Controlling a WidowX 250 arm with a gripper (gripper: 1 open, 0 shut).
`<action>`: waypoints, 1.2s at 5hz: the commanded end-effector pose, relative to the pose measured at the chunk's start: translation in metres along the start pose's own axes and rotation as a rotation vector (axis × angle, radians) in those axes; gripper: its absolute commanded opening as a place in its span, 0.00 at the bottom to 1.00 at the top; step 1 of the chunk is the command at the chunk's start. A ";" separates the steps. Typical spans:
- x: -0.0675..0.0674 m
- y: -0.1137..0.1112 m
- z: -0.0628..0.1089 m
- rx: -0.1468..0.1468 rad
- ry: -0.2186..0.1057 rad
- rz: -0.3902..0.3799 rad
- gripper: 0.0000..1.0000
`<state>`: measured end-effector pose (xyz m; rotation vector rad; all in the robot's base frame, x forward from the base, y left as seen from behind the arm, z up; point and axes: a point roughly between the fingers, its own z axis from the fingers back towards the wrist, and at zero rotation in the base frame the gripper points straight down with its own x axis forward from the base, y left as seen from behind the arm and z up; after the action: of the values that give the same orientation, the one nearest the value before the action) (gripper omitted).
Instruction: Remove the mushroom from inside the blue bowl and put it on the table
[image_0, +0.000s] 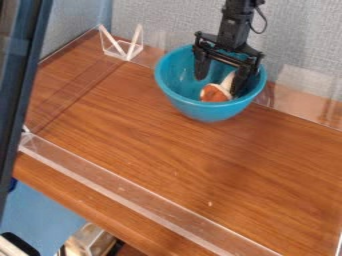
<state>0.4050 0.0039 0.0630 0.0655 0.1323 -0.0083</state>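
**A:** So where's this one at? Looks like the grab hasn't happened yet.

**B:** Yeah, it's the reach-in step. The gripper (225, 68) points straight down into the blue bowl (187, 97), fingers spread wide apart, the mushroom's white stem between them as far as I can see. The mushroom (215, 93) is lying at the bottom of the bowl, orange cap showing just below the fingertips and a bit toward the near side.

**A:** Touching it?

**B:** Can't tell from this angle. I'd guess not quite.

**A:** Next move?

**B:** Probably drop a little lower with the fingers straddling the stem, then squeeze, lift clear of the rim and set it down on the table (160, 160). The bowl's curved wall is close, so a finger could bump it.
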 end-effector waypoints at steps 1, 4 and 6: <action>-0.007 -0.004 0.033 0.000 -0.088 0.041 0.00; -0.013 0.004 0.069 -0.003 -0.103 -0.012 0.00; -0.036 0.024 0.135 -0.003 -0.181 0.070 0.00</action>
<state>0.3903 0.0150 0.1609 0.0647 0.0656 0.0381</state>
